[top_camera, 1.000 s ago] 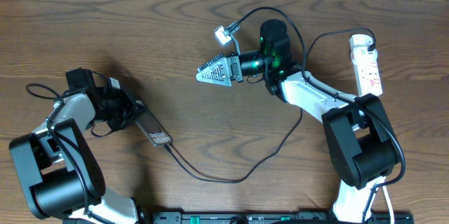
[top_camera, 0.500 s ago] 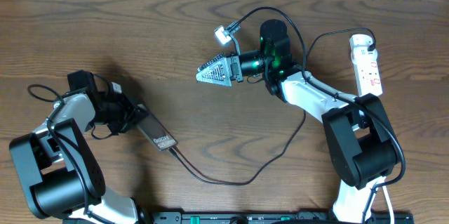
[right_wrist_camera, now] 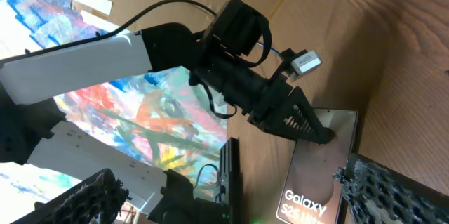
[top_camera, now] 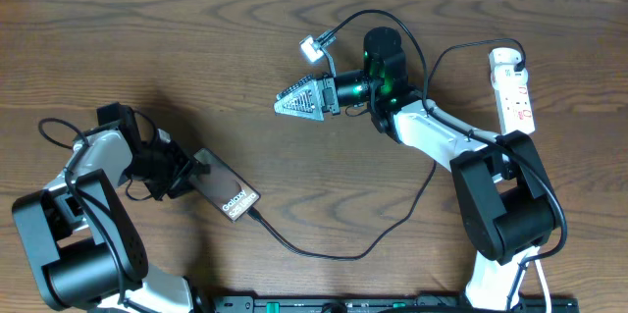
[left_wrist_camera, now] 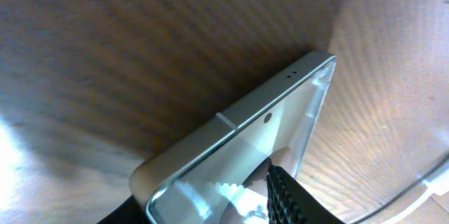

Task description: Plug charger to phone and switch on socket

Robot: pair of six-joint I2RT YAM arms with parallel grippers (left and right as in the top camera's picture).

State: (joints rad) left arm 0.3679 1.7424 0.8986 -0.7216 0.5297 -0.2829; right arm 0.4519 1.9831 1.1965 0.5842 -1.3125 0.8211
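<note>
One phone (top_camera: pixel 224 187) slid rightward, one charger (top_camera: pixel 334 251) attached, one socket (top_camera: pixel 513 87)

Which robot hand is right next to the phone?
The left gripper: it sits right at one end of the phone. The right gripper is wide open and far off across the table.
</note>
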